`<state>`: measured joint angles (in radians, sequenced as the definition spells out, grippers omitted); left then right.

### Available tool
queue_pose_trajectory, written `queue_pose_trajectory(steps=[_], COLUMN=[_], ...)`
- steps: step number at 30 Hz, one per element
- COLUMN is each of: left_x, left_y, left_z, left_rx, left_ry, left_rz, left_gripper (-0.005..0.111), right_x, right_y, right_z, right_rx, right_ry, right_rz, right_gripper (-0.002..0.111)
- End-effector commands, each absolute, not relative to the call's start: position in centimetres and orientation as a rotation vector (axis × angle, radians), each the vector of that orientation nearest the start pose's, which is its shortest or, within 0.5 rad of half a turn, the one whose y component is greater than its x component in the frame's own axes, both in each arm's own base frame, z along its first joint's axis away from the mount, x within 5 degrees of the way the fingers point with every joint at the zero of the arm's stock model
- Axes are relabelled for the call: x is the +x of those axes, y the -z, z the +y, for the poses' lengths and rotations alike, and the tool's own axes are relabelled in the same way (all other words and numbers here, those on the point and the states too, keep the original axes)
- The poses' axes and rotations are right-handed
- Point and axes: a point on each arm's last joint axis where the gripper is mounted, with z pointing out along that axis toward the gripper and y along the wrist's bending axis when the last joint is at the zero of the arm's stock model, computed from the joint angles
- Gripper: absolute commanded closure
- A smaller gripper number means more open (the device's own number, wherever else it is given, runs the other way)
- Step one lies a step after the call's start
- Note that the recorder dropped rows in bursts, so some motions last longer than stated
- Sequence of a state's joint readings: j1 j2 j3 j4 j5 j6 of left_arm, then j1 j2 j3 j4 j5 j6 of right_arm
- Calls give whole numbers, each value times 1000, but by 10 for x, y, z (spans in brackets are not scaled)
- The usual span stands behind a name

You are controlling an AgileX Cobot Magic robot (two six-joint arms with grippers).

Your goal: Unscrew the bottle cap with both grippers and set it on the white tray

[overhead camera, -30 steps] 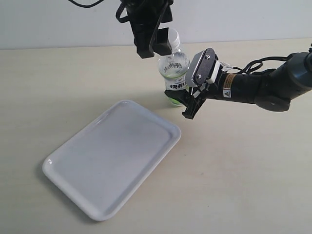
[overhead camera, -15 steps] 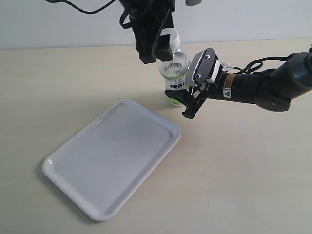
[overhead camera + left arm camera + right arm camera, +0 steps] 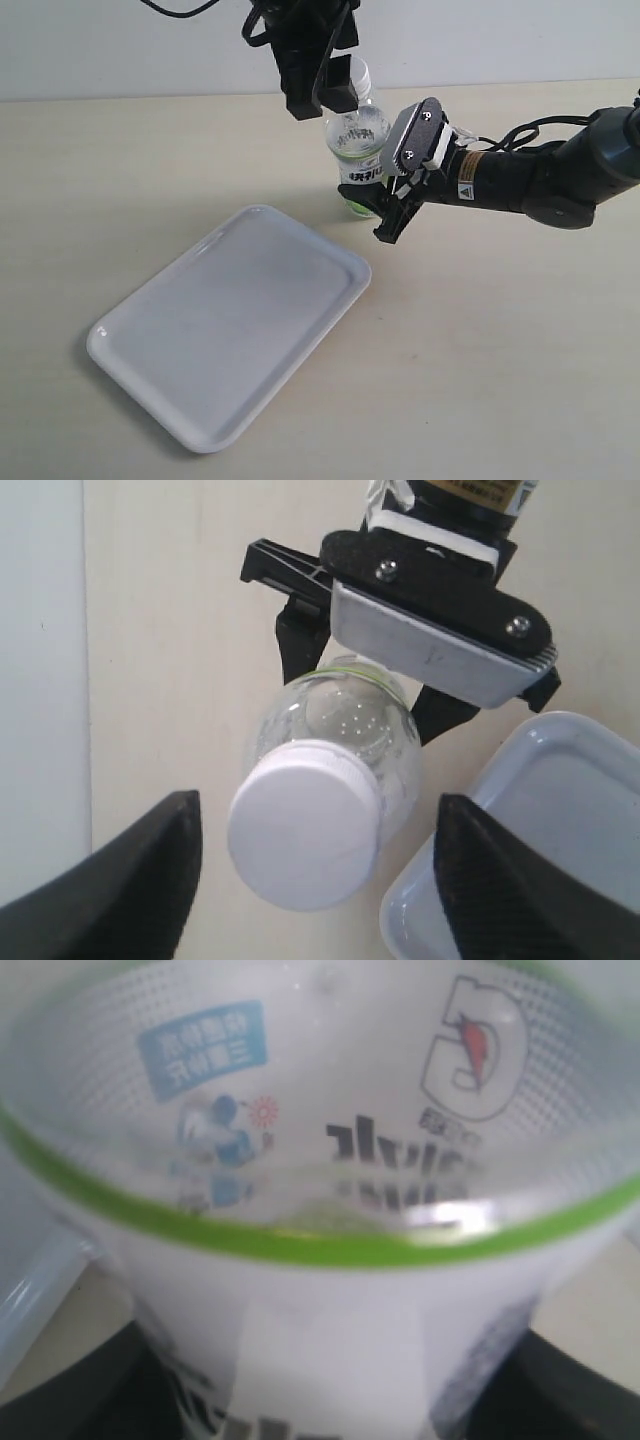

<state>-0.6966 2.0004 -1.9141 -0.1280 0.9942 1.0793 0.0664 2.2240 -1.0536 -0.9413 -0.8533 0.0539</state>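
Note:
The clear bottle with a white-and-green label stands upright just beyond the white tray. My right gripper comes in from the right and is shut on the bottle's labelled lower body, with a jaw pressed on each side of the bottle. My left gripper hangs over the neck from above. It is open, with one black finger on each side of the white bottle cap and a gap on both sides. In the exterior view a finger mostly hides the cap.
The tray's far right corner lies close beside the bottle's base. The right arm stretches low over the table from the right edge. A pale wall rises behind the beige tabletop.
My left gripper dipped a little over the cap and came back up, and its jaws narrowed slightly. One finger now covers most of the cap. Bottle and right gripper have not moved.

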Motion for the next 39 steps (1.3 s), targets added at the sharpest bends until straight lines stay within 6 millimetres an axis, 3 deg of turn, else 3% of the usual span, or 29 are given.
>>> queue_pose_trajectory(steps=[1,16,20,27,39], left_x=[338,343,343,343,343], left_y=[-316,-308,-307,-307,-307], left_z=[-300,-302,-303,-303,-303], left_rx=[1936,1946,1949,1950,1766], left_ry=[41,28,29,29,114], left_rz=[1624,1620,1623,1624,1825], left_gripper=[44,45,61,106,107], right_x=[399,399,399,399,400], right_y=[-81,-82,-82,-82,-82], right_z=[80,80,80,80,80], right_rx=[-1071,-1070,-1070,-1070,-1062], right_ry=[-252,-254,-254,-254,-253], right_rz=[1660,1657,1657,1657,1660], right_gripper=[108,108,108,108,108])
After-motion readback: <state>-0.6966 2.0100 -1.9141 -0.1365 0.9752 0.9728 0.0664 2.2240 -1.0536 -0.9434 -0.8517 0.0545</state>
